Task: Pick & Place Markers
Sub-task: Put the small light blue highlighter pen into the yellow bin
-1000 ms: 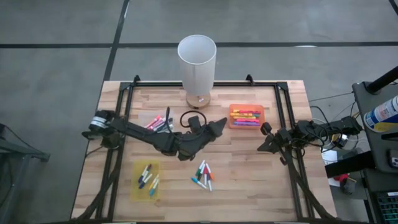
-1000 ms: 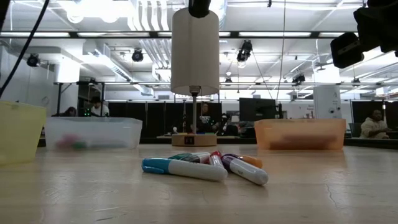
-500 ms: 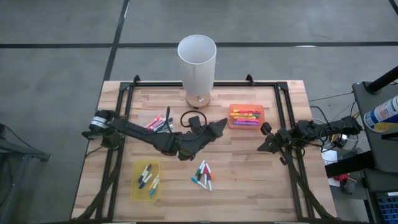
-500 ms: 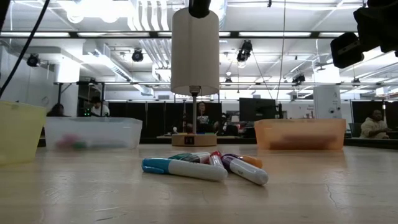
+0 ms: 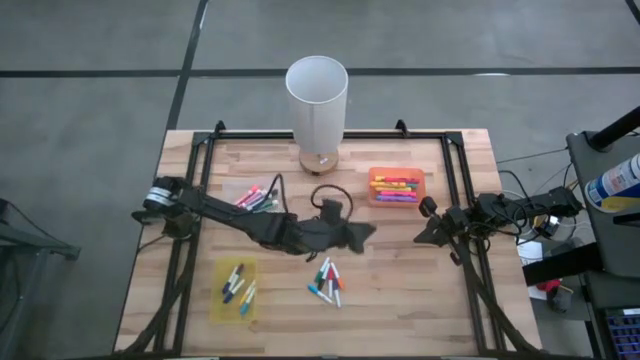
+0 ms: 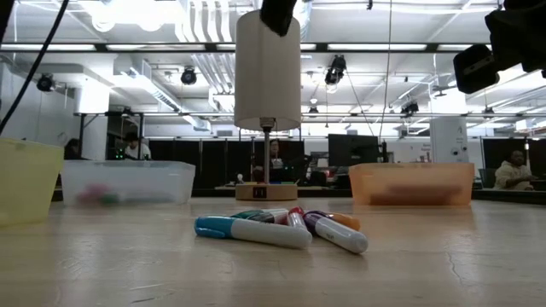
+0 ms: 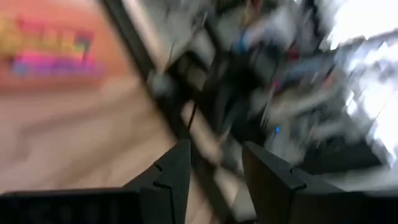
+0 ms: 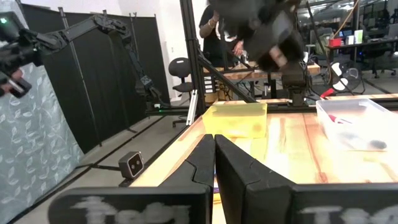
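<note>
- My two arms are black, and my left gripper (image 5: 362, 233) is black too.
- The table (image 5: 400, 275) is light wood with stripes of planks.
- The loose markers (image 5: 326, 281) are green, blue, red and white.
- At 1 o'clock the tray (image 5: 396, 187) is orange; at 8 o'clock the tray (image 5: 236, 288) is yellow.
- The lamp (image 5: 317, 100) is white.

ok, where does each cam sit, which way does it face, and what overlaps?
High: overhead, straight down; both arms, left hand mid-table above the loose markers.
Low: table height, level across the markers into the room.
Left wrist: past its own open fingers toward the orange tray.
Right wrist: past its shut fingers toward the yellow tray.
High and low share the loose markers.
</note>
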`<state>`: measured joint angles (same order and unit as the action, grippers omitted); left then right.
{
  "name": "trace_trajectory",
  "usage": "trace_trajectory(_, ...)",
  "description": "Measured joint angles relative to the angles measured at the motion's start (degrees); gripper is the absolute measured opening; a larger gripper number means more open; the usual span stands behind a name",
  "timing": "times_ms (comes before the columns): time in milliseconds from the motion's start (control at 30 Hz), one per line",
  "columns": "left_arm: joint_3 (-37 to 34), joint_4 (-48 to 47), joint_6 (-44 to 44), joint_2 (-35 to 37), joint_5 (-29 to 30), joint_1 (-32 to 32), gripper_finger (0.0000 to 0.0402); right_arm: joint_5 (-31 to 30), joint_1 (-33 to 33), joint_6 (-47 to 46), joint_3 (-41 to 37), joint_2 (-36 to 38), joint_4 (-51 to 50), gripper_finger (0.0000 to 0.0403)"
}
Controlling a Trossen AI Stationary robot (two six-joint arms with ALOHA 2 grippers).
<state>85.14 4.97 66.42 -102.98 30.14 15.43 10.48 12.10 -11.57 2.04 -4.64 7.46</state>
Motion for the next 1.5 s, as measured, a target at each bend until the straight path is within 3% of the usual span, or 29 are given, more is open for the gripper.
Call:
trace_trajectory(367, -0.47, -25.03, -2.75, 0.00, -17.59, 4.70, 0.0138, 0.00, -0.02, 0.00, 0.00, 0.00, 0.02, 0.0009)
trace_trajectory(567, -1.37, -30.49, 2.83, 0.00, -17.65, 6.57, 0.0138, 0.00, -0.02, 0.02, -0.01, 0.00, 0.00, 0.0009)
trace_trajectory(967, -1.99, -30.51, 7.40, 0.02, -17.11, 7.31, 0.0138, 0.00, 0.00, 0.00, 0.00, 0.00, 0.00, 0.0009)
trace_trajectory(1400, -1.99, -35.09, -5.92, 0.02, -18.94, 7.33, 0.0138, 0.00, 0.00, 0.00, 0.00, 0.00, 0.00, 0.0009)
trace_trajectory(1500, -1.99, -35.70, -9.21, 0.02, -21.91, 7.45, 0.0138, 0.00, 0.00, 0.00, 0.00, 0.00, 0.00, 0.0009)
